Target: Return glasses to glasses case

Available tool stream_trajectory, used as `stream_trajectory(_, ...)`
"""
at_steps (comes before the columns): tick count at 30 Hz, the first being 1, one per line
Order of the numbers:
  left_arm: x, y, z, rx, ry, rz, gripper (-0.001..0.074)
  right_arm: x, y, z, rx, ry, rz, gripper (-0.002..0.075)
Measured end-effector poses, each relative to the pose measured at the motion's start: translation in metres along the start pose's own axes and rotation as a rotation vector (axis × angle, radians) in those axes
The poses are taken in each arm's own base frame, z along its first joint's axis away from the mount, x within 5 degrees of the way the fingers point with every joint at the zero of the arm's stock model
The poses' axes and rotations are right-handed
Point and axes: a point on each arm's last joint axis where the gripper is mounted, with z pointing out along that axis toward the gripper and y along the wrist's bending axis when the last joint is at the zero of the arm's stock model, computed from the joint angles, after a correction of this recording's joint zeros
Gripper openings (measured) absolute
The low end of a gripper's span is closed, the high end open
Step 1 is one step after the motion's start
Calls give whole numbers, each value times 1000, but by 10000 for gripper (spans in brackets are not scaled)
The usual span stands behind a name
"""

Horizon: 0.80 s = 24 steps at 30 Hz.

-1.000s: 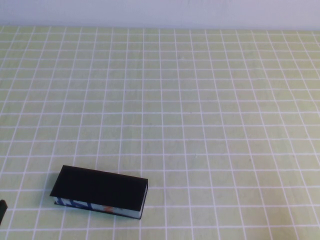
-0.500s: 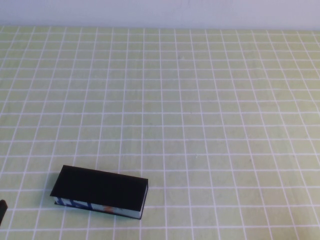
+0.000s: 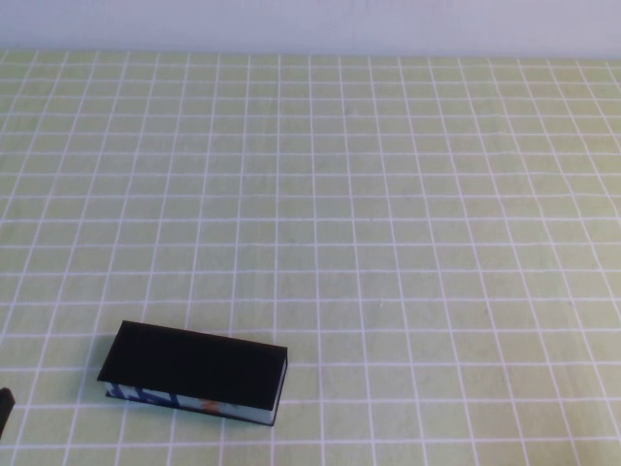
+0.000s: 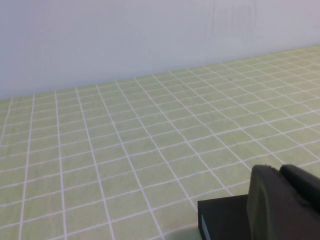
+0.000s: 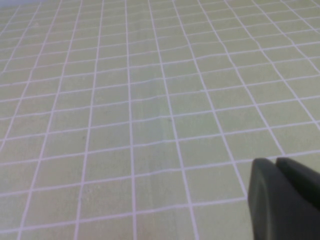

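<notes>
The glasses case (image 3: 194, 366) lies closed on the table near the front left, black lid up, its blue, white and orange printed side (image 3: 184, 401) facing the front edge. The glasses are out of view. My left gripper (image 4: 280, 169) is shut and empty, hovering well above the table just beside the near end of the case (image 4: 222, 217); only a dark tip of it (image 3: 4, 408) shows at the left edge of the high view. Over bare cloth, my right gripper (image 5: 275, 162) is shut with nothing in it, and the high view does not show it.
A green cloth with a white grid (image 3: 388, 214) covers the whole table. A pale wall (image 3: 310, 24) runs along the far edge.
</notes>
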Motion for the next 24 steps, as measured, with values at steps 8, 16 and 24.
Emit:
stream_trajectory(8,0,0,0,0,0,0,-3,0,0,0,0,0,0,-11)
stream_trajectory(16,-3,10,-1,-108,-31,-45,-3,0,0,0,-4,2,11,-11)
stream_trajectory(24,18,11,-2,-142,189,-124,-3,0,1,0,-8,2,21,-11)
